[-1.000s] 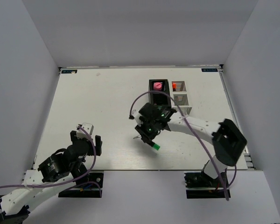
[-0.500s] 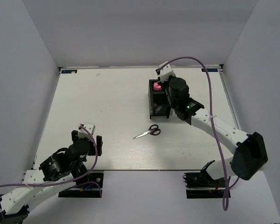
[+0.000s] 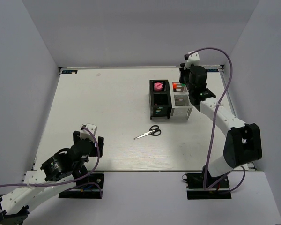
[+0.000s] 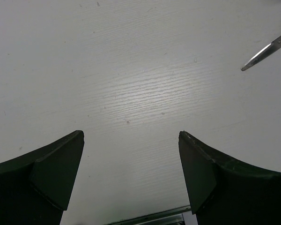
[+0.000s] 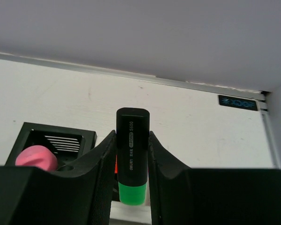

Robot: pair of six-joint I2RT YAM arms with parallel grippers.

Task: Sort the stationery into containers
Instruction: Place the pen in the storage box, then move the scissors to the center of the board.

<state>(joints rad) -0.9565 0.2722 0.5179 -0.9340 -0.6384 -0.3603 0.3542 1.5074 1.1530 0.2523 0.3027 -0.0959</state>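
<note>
At the near left, the left gripper [image 4: 131,134] hangs low over the table [image 3: 107,103], its jaws spread wide with nothing between them. To its right, near the middle of the table, the black-handled scissors [image 3: 149,133] lie flat with the blades together and pointing left, well apart from both grippers. Farther right and back stands the black organizer [image 3: 151,99], with a pink tube [image 3: 158,86] in its far compartment. Just beside it on the right is the white mesh organizer [image 3: 182,112], an orange-red cap [image 3: 177,86] showing at its far end. Over that far end, the right gripper [image 5: 132,140] is clamped on a black highlighter [image 5: 132,126], held upright with its green cap [image 5: 132,193] pointing down.
</note>
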